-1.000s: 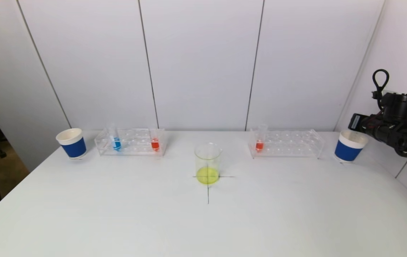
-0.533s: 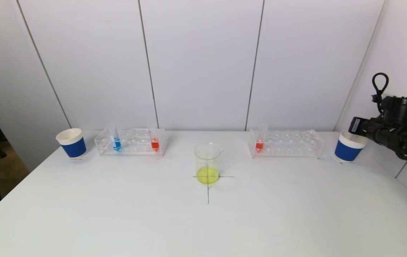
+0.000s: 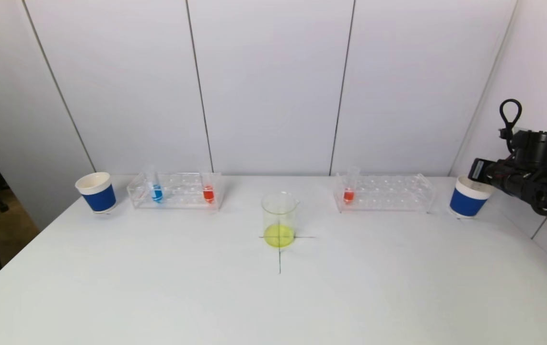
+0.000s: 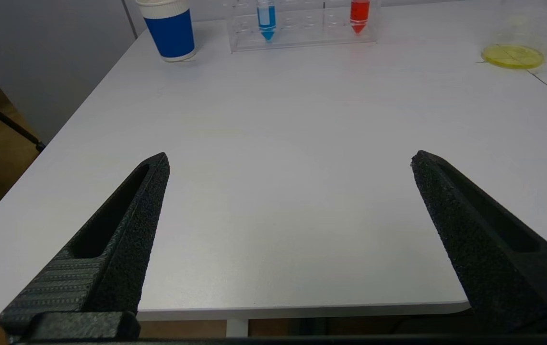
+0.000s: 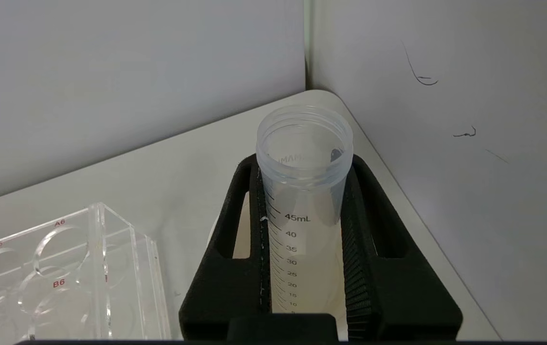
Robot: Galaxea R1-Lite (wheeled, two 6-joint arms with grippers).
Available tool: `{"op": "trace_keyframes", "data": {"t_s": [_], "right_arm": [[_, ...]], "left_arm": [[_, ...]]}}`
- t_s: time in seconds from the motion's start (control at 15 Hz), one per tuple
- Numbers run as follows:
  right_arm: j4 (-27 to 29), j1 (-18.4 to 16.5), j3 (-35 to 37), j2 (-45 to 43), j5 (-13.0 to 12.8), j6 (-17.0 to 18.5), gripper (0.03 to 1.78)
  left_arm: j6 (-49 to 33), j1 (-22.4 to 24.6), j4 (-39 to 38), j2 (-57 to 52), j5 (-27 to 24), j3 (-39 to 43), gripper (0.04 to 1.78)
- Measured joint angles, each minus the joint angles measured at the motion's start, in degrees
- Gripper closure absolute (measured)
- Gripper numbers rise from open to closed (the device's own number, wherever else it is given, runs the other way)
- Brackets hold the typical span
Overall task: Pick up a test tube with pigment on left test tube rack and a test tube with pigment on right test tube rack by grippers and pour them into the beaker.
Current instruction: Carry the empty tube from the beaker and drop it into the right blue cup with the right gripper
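empty clear graduated test tube [image 5: 303, 201] is clamped in right end effector [image 5: 302, 239] above blue paper cup [image 3: 467, 197], far right of the counter [image 3: 273, 287]. left end effector [image 4: 290, 160] spread wide, idle. risk: releasing off-centre tips the cup.

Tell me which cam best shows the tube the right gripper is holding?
Right wrist view. The empty test tube fills the frame, clamped between the right gripper fingers, its open mouth and printed graduations readable. In the head view the right gripper sits over the right blue cup, and the tube cannot be made out. The left wrist view misses it.
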Motion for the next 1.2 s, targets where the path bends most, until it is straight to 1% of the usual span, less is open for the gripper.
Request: {"op": "trace_keyframes", "data": {"t_s": [0.4, 0.53, 0.6, 0.67, 0.73, 1.0, 1.07, 1.2], "right_arm": [[0.01, 0.0, 0.16, 0.0, 0.0, 0.37, 1.33], [0.01, 0.0, 0.24, -0.06, 0.0, 0.48, 1.26], [0.0, 0.0, 0.27, -0.06, 0.0, 0.48, 1.2], [-0.05, 0.0, 0.27, -0.06, 0.0, 0.48, 1.11], [-0.1, 0.0, 0.27, -0.06, 0.0, 0.5, 0.99], [-0.13, 0.0, 0.27, -0.11, 0.0, 0.5, 0.35], [-0.16, 0.0, 0.33, -0.11, 0.0, 0.5, 0.25], [-0.18, 0.0, 0.41, -0.16, 0.0, 0.5, 0.09]], "left_arm": [[0.0, -0.02, 0.0, 0.0, -0.01, 0.0, 0.06], [-0.02, -0.02, 0.0, 0.0, -0.01, 0.0, 0.06], [0.0, -0.02, 0.0, 0.0, -0.01, 0.0, 0.06], [-0.02, -0.02, 0.0, 0.0, -0.01, 0.0, 0.06], [0.0, -0.02, 0.0, 0.0, 0.0, 0.0, 0.06], [0.0, 0.0, 0.0, 0.0, 0.0, 0.0, 0.06], [0.0, 0.0, 0.0, 0.0, -0.01, 0.0, 0.06], [-0.02, 0.0, 0.0, 0.0, 0.0, 0.0, 0.06]]}}
